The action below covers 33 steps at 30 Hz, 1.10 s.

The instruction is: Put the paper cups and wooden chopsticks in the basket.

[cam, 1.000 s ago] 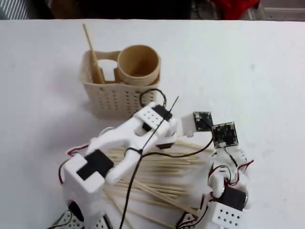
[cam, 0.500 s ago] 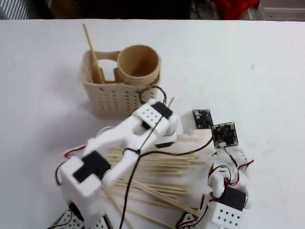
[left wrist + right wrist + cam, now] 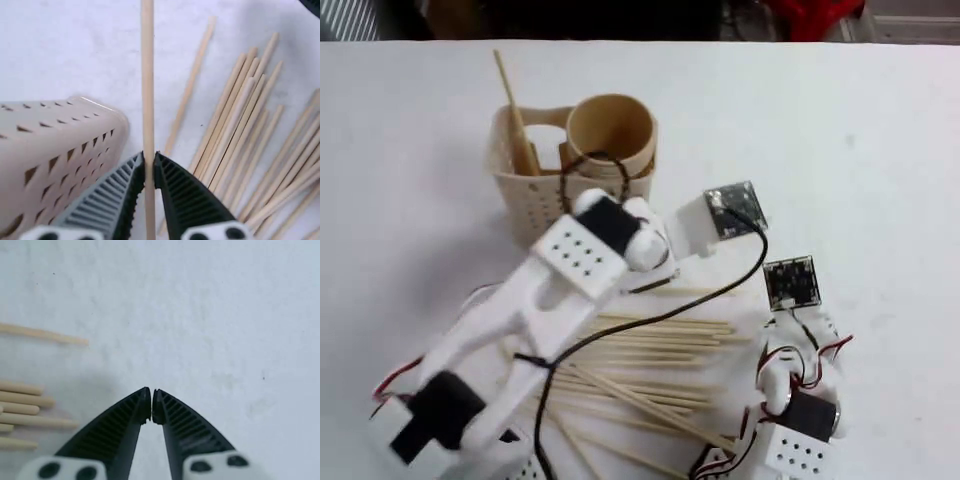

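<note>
so the left gripper [image 3: 149,159] pinches one pale, round wooden chopstick [image 3: 147,75] just beside the beige slotted basket [image 3: 55,145]. a stack of tan paper cups [image 3: 610,130] sits in the basket, with one more chopstick [image 3: 510,100] standing tilted next to it. the rest lie in a loose pile [image 3: 660,350] on the white table [image 3: 860,150], too overlapped to count. the right gripper [image 3: 151,396] is pressed together on nothing, over bare table by the pile; wide bare table lies right of the basket
</note>
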Tool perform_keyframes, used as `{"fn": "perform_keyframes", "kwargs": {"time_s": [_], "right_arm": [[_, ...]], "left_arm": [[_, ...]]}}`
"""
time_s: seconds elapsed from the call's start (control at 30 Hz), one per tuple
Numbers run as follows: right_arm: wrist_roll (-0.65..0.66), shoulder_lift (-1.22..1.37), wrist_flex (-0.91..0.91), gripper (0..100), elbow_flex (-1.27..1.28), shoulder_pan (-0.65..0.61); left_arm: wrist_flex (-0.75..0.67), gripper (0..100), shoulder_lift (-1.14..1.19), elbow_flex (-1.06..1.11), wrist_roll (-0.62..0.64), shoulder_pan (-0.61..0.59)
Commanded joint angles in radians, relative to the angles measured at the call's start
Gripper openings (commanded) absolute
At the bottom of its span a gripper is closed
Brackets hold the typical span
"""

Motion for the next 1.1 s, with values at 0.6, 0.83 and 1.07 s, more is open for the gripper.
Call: {"fn": "perform_keyframes", "kwargs": {"time_s": [0.6,0.83,1.07], "right_arm": [[0.005,-0.010,0.007,2.5,0.006,0.007],[0.005,-0.010,0.007,2.5,0.006,0.007],[0.005,-0.010,0.007,2.5,0.006,0.007]], "left_arm": [[-0.310,3,-0.651,-0.068,0.262,-0.328],[-0.864,3,-0.650,0.321,0.451,-0.498],[-1.231,3,-0.650,0.586,0.543,-0.604]]}}
